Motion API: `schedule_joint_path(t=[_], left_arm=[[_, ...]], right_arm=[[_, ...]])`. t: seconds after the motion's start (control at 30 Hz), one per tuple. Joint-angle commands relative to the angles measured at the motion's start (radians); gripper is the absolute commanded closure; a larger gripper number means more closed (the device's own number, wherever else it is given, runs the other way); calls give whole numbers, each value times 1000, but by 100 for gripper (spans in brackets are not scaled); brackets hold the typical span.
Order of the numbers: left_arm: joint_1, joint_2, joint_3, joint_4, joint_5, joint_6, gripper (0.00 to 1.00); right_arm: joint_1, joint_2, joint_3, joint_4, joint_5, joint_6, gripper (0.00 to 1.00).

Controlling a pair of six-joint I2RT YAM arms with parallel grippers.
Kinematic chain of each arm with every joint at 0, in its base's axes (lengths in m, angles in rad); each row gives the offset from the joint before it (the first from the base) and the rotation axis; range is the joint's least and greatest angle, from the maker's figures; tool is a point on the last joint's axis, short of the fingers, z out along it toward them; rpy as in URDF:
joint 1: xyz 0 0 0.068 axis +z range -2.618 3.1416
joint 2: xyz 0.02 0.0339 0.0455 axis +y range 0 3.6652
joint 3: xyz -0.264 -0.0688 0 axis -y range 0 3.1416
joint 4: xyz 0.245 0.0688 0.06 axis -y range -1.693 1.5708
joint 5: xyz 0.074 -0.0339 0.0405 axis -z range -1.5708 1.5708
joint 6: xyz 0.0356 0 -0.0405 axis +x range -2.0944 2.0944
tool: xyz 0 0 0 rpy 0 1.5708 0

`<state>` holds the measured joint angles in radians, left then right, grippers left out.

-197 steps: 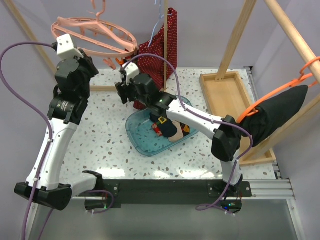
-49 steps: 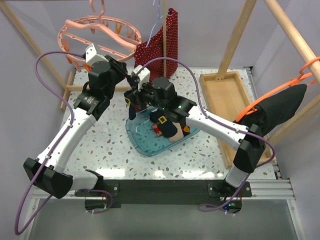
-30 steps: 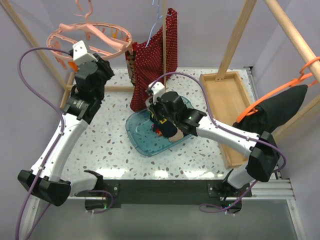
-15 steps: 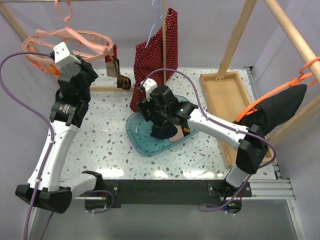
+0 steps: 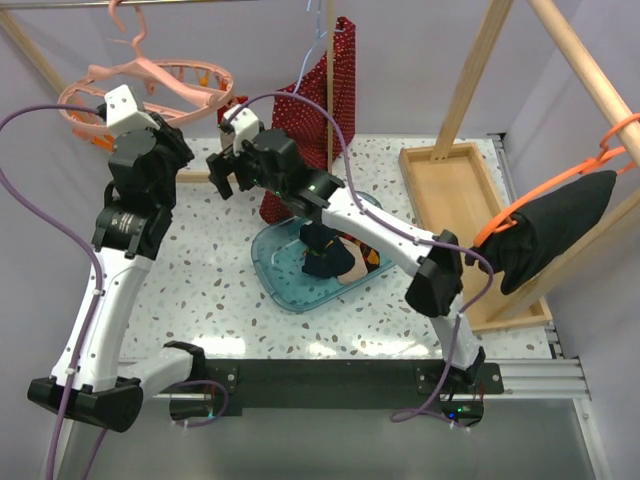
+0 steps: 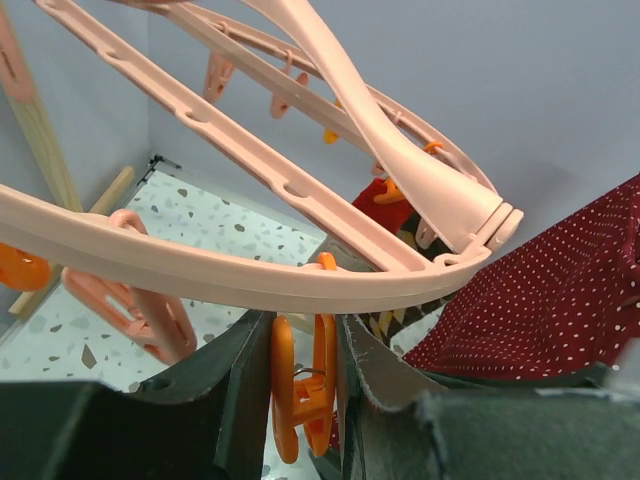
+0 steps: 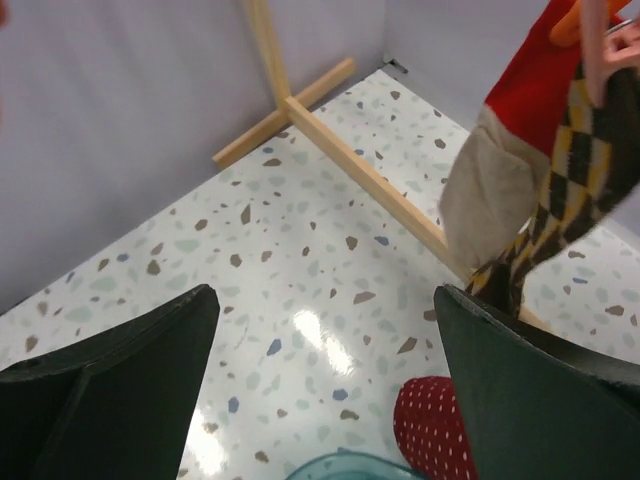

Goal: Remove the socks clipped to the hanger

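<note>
Right pincer point(image 7: 325, 300) spread wide, empty. Argyle sock point(image 7: 590, 150) hangs near it, clipped under the hanger point(image 6: 300, 205) rim. Left pincer point(image 6: 300, 325) straddles orange clip point(image 6: 300, 400); clamped or not, cannot tell. Best: close low on sock, pull straight down, hanger steadied.

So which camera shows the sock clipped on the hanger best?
Right wrist: the sock hangs in plain sight at upper right, red top, beige patch, argyle below. Left wrist shows only a red-and-argyle sliver behind the hanger ring. Top external shows just a red scrap beside the right claw.
</note>
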<state>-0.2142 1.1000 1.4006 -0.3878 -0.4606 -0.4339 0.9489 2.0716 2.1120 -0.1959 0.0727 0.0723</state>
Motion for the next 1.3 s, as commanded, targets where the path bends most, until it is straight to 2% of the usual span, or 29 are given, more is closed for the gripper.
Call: schedule_joint_path(t=[0.0,0.07,0.2,0.5,0.63,0.7,0.77,0.9,1.0,1.07,1.17,1.27], left_arm=[[6,-9,69,3,-21,58,100],[6,-6,74,0,-30,76,100],[6,4,93,-17,-32,84,100],[6,-8,97,-31,-7,70,100],[6,-3,95,-33,-1,72,100],[6,0,97,-33,-4,76,100],[6,4,100,-37,-6,78,100],[6,8,103,-45,13,66,100],[6,8,106,-46,17,64,100],[6,9,112,-49,16,63,100],[6,9,117,-52,19,64,100],[6,8,123,-59,25,61,100]], right_arm=[[2,97,112,-7,131,21,5],[1,107,83,42,173,18,1],[-13,146,57,93,243,4,1],[-71,203,19,150,211,-63,4],[-76,216,28,132,227,-85,11],[-82,179,-60,186,200,-88,11],[-104,185,-79,251,162,-85,11],[-136,231,-7,228,-8,-37,18],[-136,246,-10,269,-60,-28,20],[-136,251,-20,291,-57,-16,20],[-136,260,-15,289,-7,-9,27],[-147,263,-27,326,16,-23,42]])
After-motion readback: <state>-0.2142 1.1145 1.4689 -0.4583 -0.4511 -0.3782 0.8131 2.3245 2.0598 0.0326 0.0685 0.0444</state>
